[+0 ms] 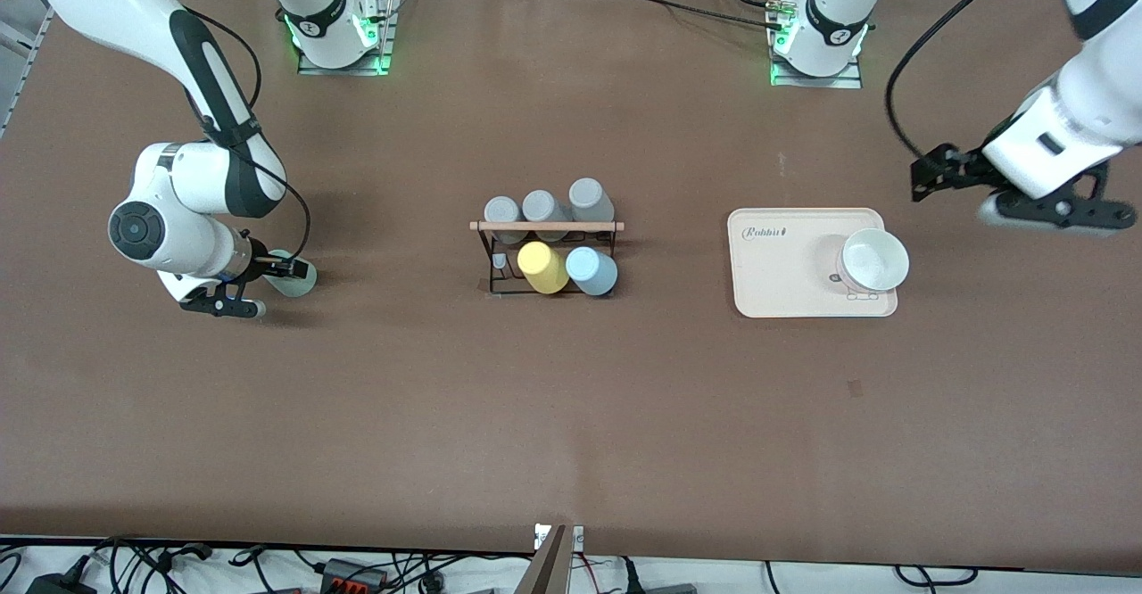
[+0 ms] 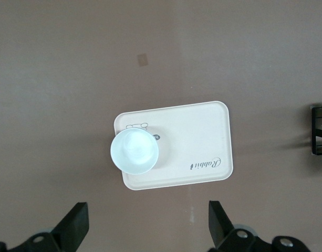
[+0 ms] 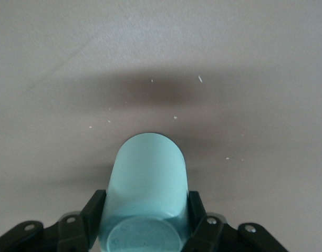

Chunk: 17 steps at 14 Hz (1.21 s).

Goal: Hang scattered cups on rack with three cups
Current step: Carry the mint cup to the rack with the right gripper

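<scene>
Nearest the front camera: bare brown desk (image 1: 571,416), broad and matte. Next in size, two white Franka arms; then pale cream rectangular tray (image 1: 785,286) toward the left arm's end of the desk, carrying a small white round cup (image 1: 874,259). Then small black wire rack with light wooden rod (image 1: 546,226) at mid-desk, already bearing three grey cups (image 1: 544,208), a yellow cup (image 1: 542,268) and a light blue plastic tumbler (image 1: 591,270).

Smallest: pale mint-green handleless tumbler (image 3: 146,197), standing upside down on the desk toward the right arm's end, well apart from the rack. Right gripper (image 1: 287,269) clamped across its body near the base, one black finger (image 3: 92,215) on each flank. Left gripper (image 2: 147,231) spread wide, holding nothing, moving through the air over the desk beside the tray.

Likely light, stiff and smooth-walled, so apt to slip or rotate under a loose pinch. Best taken across the widest part of the body, squarely, leaving the open mouth free to drop over a peg.
</scene>
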Available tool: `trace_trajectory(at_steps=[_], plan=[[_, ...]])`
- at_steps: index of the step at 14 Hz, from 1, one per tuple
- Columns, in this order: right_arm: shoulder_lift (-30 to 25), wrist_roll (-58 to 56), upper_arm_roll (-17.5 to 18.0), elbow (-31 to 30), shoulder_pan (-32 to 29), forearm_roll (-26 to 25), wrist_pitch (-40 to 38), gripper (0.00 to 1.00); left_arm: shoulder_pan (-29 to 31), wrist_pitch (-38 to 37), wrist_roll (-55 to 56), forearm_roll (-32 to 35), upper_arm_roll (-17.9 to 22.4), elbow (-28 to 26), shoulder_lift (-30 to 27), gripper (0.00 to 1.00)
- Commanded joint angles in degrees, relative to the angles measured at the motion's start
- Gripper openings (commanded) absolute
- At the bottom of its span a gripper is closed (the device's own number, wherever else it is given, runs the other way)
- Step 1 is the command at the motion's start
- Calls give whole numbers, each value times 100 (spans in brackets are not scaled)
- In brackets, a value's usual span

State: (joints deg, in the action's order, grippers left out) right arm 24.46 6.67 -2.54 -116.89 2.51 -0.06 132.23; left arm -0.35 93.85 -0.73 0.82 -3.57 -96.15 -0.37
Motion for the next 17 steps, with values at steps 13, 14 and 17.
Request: trace_trajectory(at_steps=[13,14,17], plan=[[15,447,78,2926,1154,505,-2922,23,-123,151,-226,-38,67,-115,-297,100],[33,745,78,3083,1347,594,-2888,23,-123,142,-226,-38,67,-115,-297,100],[112,1606,70,3427,1918,595,-2922,24,-123,142,-226,-38,58,-115,-297,100]])
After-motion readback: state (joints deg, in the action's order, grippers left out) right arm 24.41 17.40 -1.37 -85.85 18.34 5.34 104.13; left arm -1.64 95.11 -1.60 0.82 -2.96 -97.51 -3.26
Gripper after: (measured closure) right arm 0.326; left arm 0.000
